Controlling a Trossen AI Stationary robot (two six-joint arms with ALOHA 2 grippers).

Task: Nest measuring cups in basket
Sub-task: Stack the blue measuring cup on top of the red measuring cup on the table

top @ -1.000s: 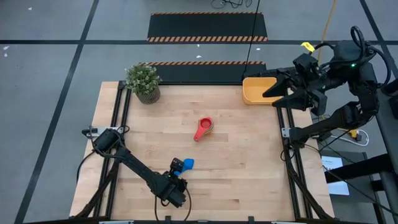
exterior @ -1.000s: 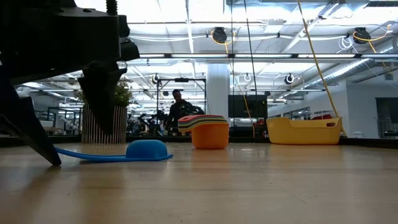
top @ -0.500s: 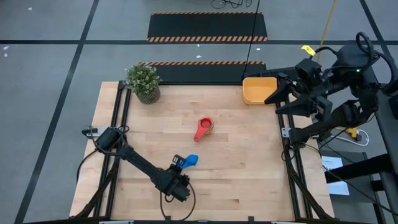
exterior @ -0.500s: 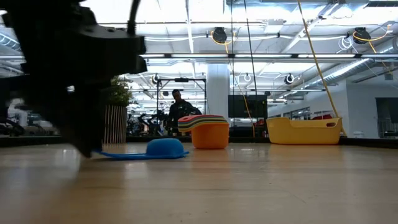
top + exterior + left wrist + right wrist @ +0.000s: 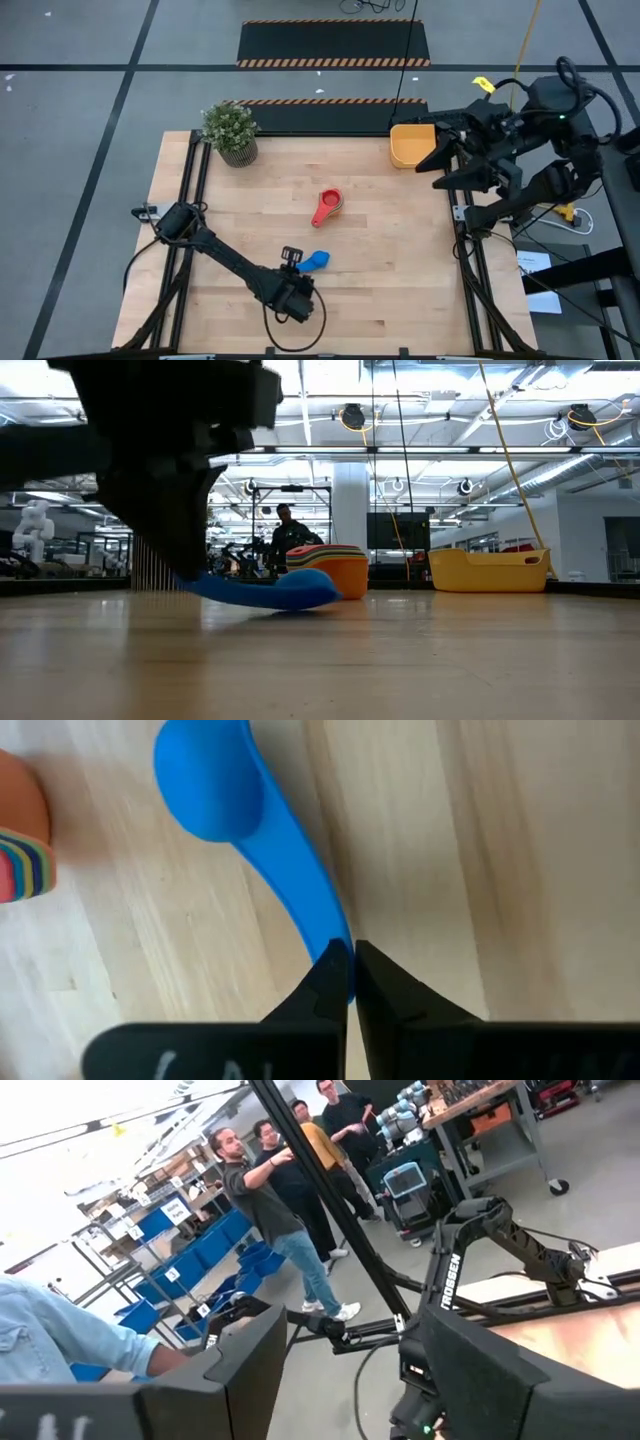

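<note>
Near the table's front edge, the left gripper (image 5: 292, 254) has closed on the blue cup's (image 5: 316, 261) handle.

I see the blue measuring cup (image 5: 317, 261) bowl-down near the table's front, handle pinched in the left gripper (image 5: 292, 277), the nested stack (image 5: 327, 206) mid-table and the yellow basket (image 5: 412, 146) at the far right corner.

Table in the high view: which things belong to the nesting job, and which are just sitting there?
Job:
- blue cup, handle pinched in the left gripper
- nested cup stack
- basket

Bystanders:
- potted plant
- right gripper, open by the basket
</note>
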